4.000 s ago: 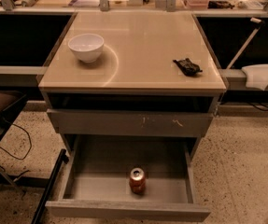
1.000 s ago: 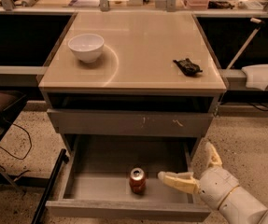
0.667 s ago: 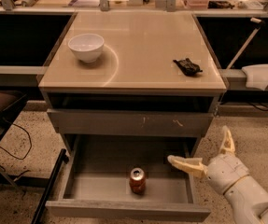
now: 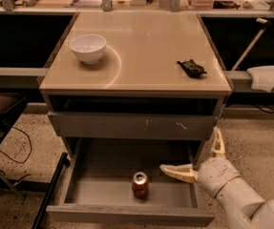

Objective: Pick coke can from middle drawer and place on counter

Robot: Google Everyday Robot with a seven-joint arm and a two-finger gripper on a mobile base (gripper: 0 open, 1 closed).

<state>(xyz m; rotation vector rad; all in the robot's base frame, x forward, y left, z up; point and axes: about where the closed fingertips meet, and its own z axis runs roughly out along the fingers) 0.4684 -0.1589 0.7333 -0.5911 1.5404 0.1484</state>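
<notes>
The coke can (image 4: 140, 184) stands upright on the floor of the open middle drawer (image 4: 103, 192), near its front and centre. My gripper (image 4: 197, 159) is at the drawer's right side, above the right wall, to the right of the can and apart from it. Its two pale fingers are spread wide: one (image 4: 177, 171) points left over the drawer towards the can, the other (image 4: 217, 142) points up. It holds nothing. The beige counter (image 4: 141, 46) tops the cabinet above.
A white bowl (image 4: 88, 47) sits at the counter's left and a small black lumpy object (image 4: 191, 67) at its right. A scratched drawer front (image 4: 131, 126) overhangs the open drawer. A dark pole (image 4: 50, 190) leans at the drawer's left. Speckled floor lies around.
My gripper came into view from the lower right, moved beside the drawer's right wall, and now sits slightly lower, its left finger reaching nearer the can. The can has not moved.
</notes>
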